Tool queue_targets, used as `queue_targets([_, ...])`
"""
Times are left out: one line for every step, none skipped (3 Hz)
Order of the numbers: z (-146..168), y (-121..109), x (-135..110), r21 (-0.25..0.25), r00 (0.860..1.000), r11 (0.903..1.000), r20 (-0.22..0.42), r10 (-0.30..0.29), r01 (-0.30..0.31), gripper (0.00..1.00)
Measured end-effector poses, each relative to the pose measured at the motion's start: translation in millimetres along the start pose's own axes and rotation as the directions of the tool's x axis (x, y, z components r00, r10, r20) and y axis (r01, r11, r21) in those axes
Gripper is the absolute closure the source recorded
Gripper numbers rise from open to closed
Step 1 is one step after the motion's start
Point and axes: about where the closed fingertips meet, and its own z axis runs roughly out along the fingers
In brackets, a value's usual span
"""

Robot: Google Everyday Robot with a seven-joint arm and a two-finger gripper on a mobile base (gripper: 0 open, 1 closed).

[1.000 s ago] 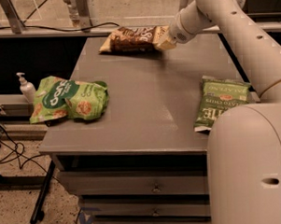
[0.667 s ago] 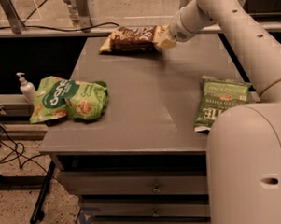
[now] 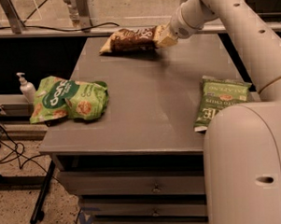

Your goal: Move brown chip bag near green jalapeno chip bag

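I had the gripper [image 3: 166,36] near the worktop's [image 3: 144,97] far edge, right of its middle, against the right end of the brown bag [image 3: 130,38]. It had a grip on the bag. The bag lay lengthwise along that far edge. The jalapeno bag [image 3: 222,101] lay flat at the right edge, well apart from it. A puffy light-green bag [image 3: 67,98] sat at the left edge.

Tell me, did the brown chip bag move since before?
No. The brown chip bag lies where it was by the far edge of the table, the pincer at its cream end.
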Motion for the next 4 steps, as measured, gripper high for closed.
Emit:
queue_targets([-16,8,-2,-0.034,1.0,0.9992,-0.009,-0.021,0.021,1.0])
queue_targets([-33,17,-4,-0.057,0.999,0.9972,-0.018,-0.049,0.047,1.0])
queue_targets([-57,27,10,-0.086,0.996,0.9944,-0.052,-0.066,0.061,1.0])
queue_targets([-93,34,30,-0.109,0.991,0.9916,-0.104,-0.082,0.071,1.0])
